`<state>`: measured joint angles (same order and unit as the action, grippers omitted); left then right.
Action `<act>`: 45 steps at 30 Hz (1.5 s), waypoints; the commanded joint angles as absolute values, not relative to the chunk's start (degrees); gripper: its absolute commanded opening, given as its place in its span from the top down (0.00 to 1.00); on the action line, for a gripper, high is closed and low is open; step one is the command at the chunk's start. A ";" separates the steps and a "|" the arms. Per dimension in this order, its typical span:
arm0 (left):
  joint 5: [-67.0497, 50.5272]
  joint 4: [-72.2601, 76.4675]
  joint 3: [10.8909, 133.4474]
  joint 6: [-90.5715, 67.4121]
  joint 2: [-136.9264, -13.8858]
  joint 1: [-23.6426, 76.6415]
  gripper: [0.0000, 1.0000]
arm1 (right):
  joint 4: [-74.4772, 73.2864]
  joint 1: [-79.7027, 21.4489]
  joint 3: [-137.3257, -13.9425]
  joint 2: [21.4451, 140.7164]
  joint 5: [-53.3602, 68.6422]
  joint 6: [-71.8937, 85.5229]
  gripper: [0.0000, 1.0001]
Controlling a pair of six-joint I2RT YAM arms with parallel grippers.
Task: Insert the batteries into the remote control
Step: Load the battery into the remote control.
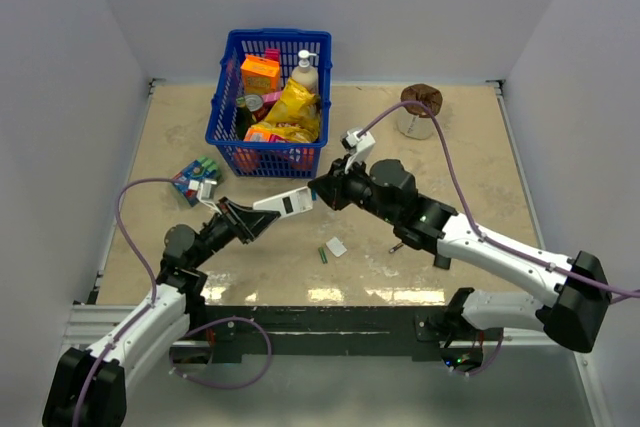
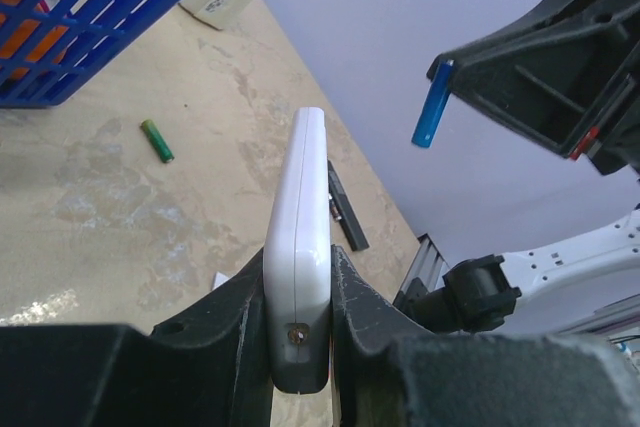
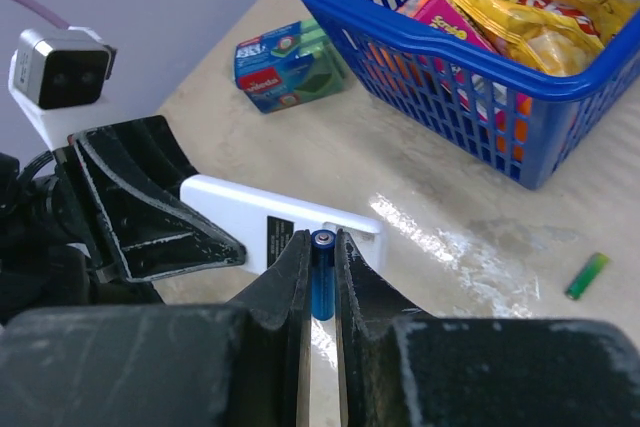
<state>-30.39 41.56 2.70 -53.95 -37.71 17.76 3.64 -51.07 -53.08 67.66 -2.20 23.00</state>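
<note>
My left gripper (image 1: 264, 218) (image 2: 300, 272) is shut on one end of the white remote control (image 1: 288, 203) (image 2: 301, 217) (image 3: 235, 215) and holds it edge-up above the table. The remote's free end points toward the right gripper. My right gripper (image 1: 322, 190) (image 3: 322, 244) is shut on a blue battery (image 3: 322, 272) (image 2: 432, 107). The battery's tip sits just short of the open recess at the remote's end. A green battery (image 1: 323, 255) (image 2: 157, 140) (image 3: 586, 275) lies loose on the table. Beside it lies a small white cover piece (image 1: 337, 246).
A blue basket (image 1: 222, 127) (image 3: 470, 87) full of packets stands at the back centre. A sponge pack (image 1: 195, 175) (image 3: 285, 62) lies to its left. A brown-topped white cup (image 1: 420, 112) stands at the back right. A slim black remote (image 2: 345, 209) lies on the table under the arms.
</note>
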 commanded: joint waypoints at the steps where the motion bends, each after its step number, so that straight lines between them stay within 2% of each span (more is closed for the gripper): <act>1: -30.59 50.44 0.00 -58.44 -38.06 17.84 1.00 | 14.15 -54.22 -50.72 65.83 -7.90 23.91 0.99; 9: -30.06 53.96 -2.02 -61.17 -38.58 17.93 1.00 | 18.28 -56.16 -47.73 65.92 -12.39 24.00 0.99; 33: -30.32 55.20 -2.11 -60.82 -38.76 17.84 1.00 | 19.16 -56.60 -49.22 72.07 -10.55 23.47 0.99; 45: -30.15 57.30 -2.81 -61.26 -38.93 17.93 1.00 | 17.49 -56.60 -48.43 71.81 -10.55 23.38 0.95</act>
<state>-30.37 50.37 2.72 -60.97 -38.85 17.76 17.12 -56.25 -47.92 72.31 -9.78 23.55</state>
